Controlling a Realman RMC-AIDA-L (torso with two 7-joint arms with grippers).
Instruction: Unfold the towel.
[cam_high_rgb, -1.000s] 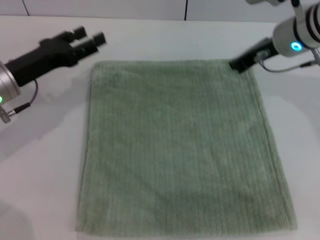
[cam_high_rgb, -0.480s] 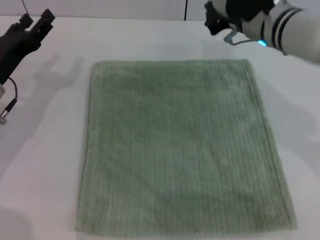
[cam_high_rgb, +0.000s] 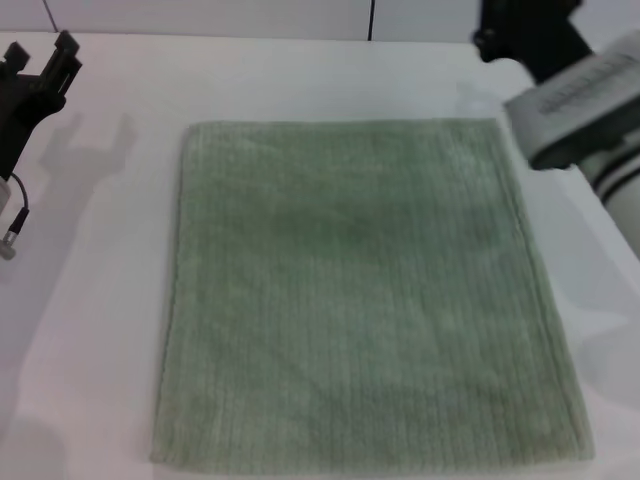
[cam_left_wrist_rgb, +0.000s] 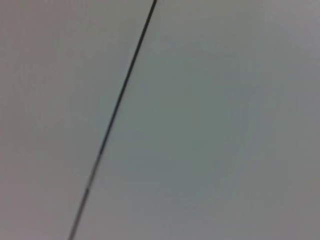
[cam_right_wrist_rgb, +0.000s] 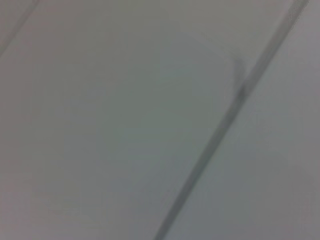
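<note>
Left end effector (cam_high_rgb: 38, 62) open, right end effector (cam_high_rgb: 520, 35) state unreadable; towel (cam_high_rgb: 360, 300) flat on counter (cam_high_rgb: 100, 300). You risk rucking it if either dips.

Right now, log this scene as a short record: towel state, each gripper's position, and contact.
towel: towel spread flat in one layer on the white table, no fold visible
left gripper: left gripper raised at the far left, fingers apart, holding nothing
right gripper: right gripper lifted near the towel's far right corner, fingers not visible
contact: neither gripper touches the towel
wrist views: only blank pale surface with a dark seam
</note>
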